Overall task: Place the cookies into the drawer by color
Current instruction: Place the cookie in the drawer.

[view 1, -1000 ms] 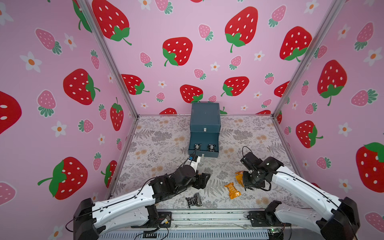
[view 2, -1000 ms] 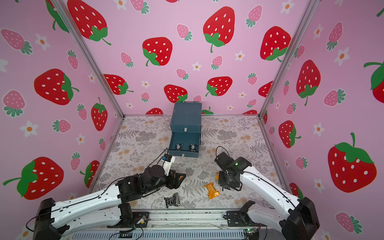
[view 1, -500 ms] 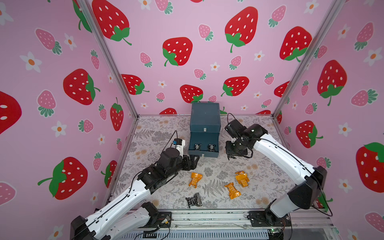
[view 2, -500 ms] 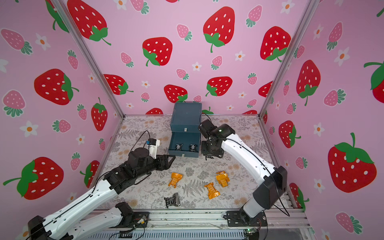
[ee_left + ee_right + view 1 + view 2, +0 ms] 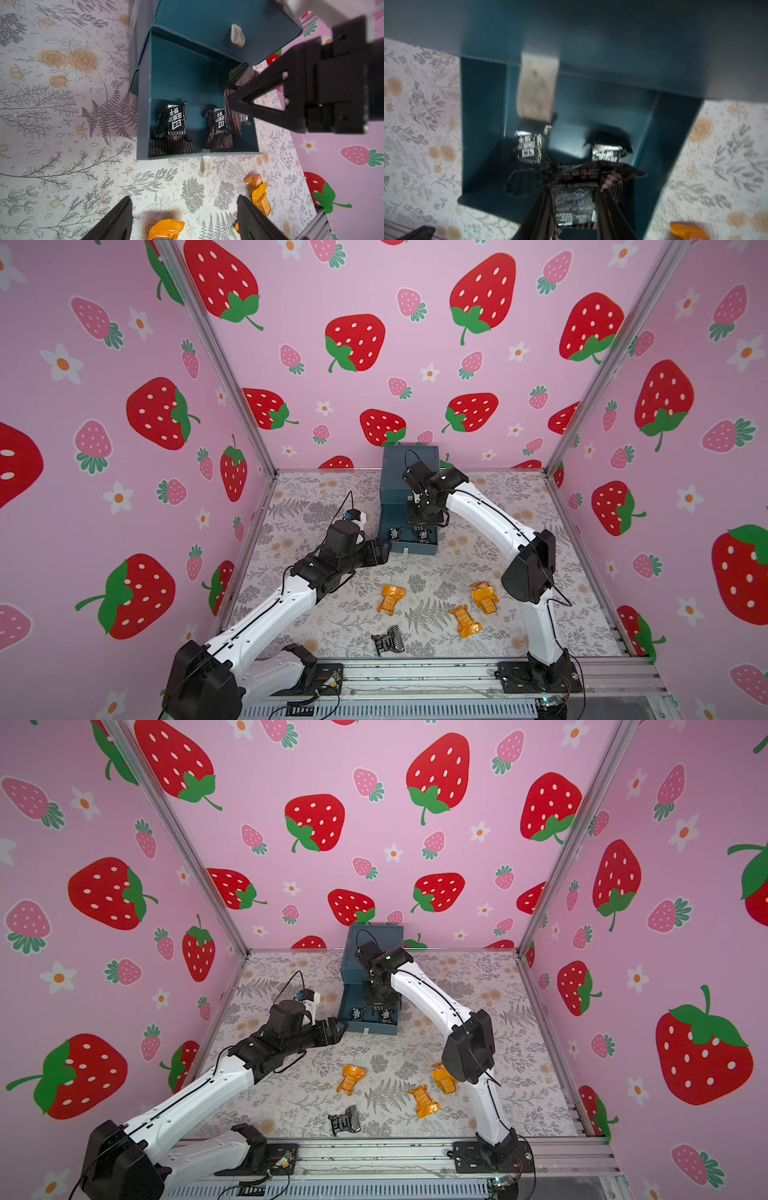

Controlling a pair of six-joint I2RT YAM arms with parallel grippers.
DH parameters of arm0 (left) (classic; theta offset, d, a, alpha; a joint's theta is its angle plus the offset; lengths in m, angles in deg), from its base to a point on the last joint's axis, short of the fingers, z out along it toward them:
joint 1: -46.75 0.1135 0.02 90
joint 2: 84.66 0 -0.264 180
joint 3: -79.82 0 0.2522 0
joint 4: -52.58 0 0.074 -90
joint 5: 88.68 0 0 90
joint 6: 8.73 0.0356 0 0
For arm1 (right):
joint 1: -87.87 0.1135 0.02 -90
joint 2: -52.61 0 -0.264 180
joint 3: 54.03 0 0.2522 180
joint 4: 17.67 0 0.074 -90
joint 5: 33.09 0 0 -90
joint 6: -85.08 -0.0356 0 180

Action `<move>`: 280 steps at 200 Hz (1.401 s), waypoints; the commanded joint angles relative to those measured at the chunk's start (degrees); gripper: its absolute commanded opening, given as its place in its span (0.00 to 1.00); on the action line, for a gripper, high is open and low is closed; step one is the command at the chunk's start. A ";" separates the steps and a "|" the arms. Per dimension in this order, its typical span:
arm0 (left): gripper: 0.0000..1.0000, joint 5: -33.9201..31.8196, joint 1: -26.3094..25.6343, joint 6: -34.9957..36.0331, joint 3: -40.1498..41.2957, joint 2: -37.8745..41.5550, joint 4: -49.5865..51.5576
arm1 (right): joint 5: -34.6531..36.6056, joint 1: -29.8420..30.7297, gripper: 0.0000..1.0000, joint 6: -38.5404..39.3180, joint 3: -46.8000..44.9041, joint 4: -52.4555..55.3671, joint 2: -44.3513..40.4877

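1. Top views both show a floral-print surface boxed in by pink strawberry walls on silver posts.
2. The right gripper is clenched on a held black cookie directly above the pulled-out bottom tray of the drawer. Two black cookies lie under it.
3. The left gripper stands released and empty, just beside that tray's front corner.
4. Three orange cookies and a stray black cookie lie on the print, nearer the arm bases than either gripper.
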 commanded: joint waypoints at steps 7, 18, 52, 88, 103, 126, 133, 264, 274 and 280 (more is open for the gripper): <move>0.81 2.81 0.38 0.52 -2.81 -2.73 -3.15 | -0.82 0.13 0.26 0.03 1.00 0.96 2.06; 0.81 2.84 0.36 0.33 -2.76 -3.39 -3.50 | -0.84 0.09 0.26 -0.15 -0.11 0.09 2.15; 0.81 0.82 0.25 0.68 -2.64 -3.87 -3.41 | -0.40 0.82 0.26 -0.66 -4.51 -2.17 1.08; 0.81 1.19 0.24 0.58 -2.46 -4.55 -3.75 | 2.87 2.66 0.27 -1.12 -5.28 -1.93 -1.64; 0.81 1.01 0.23 0.59 -2.57 -4.91 -3.74 | 4.41 3.62 0.27 -1.62 -5.95 -1.77 -2.61; 0.81 1.63 -0.02 0.65 -2.91 -5.92 -4.32 | 5.26 4.62 0.28 -2.18 -6.71 -1.23 -3.29; 0.81 1.39 -0.39 0.92 -3.64 -6.44 -3.74 | 5.58 4.66 0.29 -2.34 -6.82 -1.27 -3.27; 0.81 -1.08 -2.42 0.23 -2.89 -5.96 -2.66 | 4.10 0.50 0.33 -3.31 -9.89 -3.89 1.85; 0.81 -1.31 -2.39 0.23 -3.01 -6.09 -2.58 | 6.03 0.55 0.36 -3.95 -9.79 -3.04 1.74; 0.81 -1.33 -2.41 0.23 -3.00 -6.17 -2.56 | 6.61 0.50 0.39 -4.02 -9.80 -2.88 1.72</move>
